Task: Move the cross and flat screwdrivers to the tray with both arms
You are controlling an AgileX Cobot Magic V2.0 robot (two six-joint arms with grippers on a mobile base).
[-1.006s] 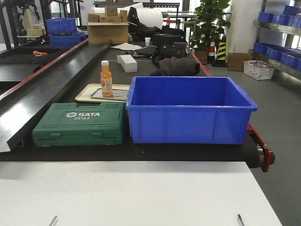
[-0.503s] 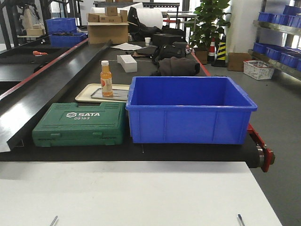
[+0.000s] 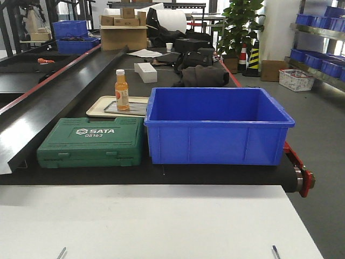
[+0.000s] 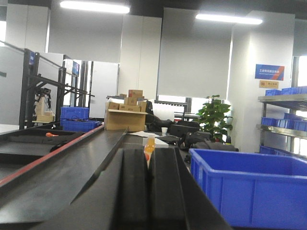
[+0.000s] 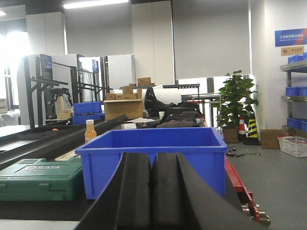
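**A:** Which writing can you read here?

**B:** Only one piece clearly. The green tool case (image 3: 91, 141) carries "SATA" in white, with "05163" under it. The orange bottle (image 3: 122, 90) has a label and a blue sign (image 4: 269, 72) hangs on the wall, but both are too small to read.

**A:** And the containers?

**B:** The blue crate (image 3: 218, 127) stands on the right side of the black belt (image 3: 226, 174), with the tool case just beside it at its 9 o'clock. The front wall of the crate hides its floor, so I cannot tell what is inside. At 12 o'clock from the case lies a beige tray (image 3: 96, 110). In it is a flat grey piece, which looks to be the metal tray (image 3: 135, 109), and the bottle stands upright there.

**A:** Where are the screwdrivers?

**B:** I cannot make them out in any view. Two thin metal tips (image 3: 61, 252) show at the bottom edge of the white table (image 3: 161, 226), at 7 and 5 o'clock. I cannot tell what they are.

**A:** And the claws?

**B:** On the left gripper (image 4: 149, 158) the black fingers are drawn together and hold nothing. Only a thin slit is left, and the bottle shows through it. On the right gripper (image 5: 152, 160) the fingers meet with nothing between them, and the crate is at its 12 o'clock.
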